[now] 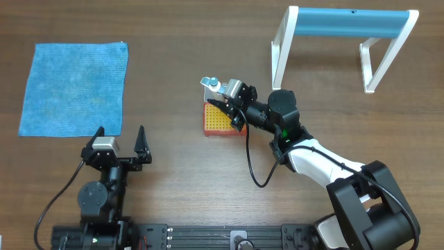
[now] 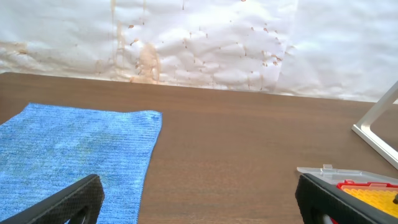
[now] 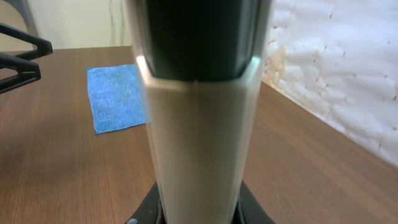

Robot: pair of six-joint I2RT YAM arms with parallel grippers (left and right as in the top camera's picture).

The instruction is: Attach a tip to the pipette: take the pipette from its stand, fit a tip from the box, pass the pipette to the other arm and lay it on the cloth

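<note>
One blue cloth (image 1: pixel 75 89) lies flat at the table's left. One left gripper (image 1: pixel 120 132) sits just below it, fingers spread wide, holding nothing. One orange tip box (image 1: pixel 220 121) stands mid-table. One right gripper (image 1: pixel 227 104) grips the one pipette (image 1: pixel 212 84) over the box. The right wrist view shows its white barrel close up, which the top view does not. One stand (image 1: pixel 347 23) stands far right.

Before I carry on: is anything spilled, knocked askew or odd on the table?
Nothing stands out. The cloth lies flat, the tip box sits square on the table, the stand is upright, and the right gripper holds the pipette by the box.
</note>
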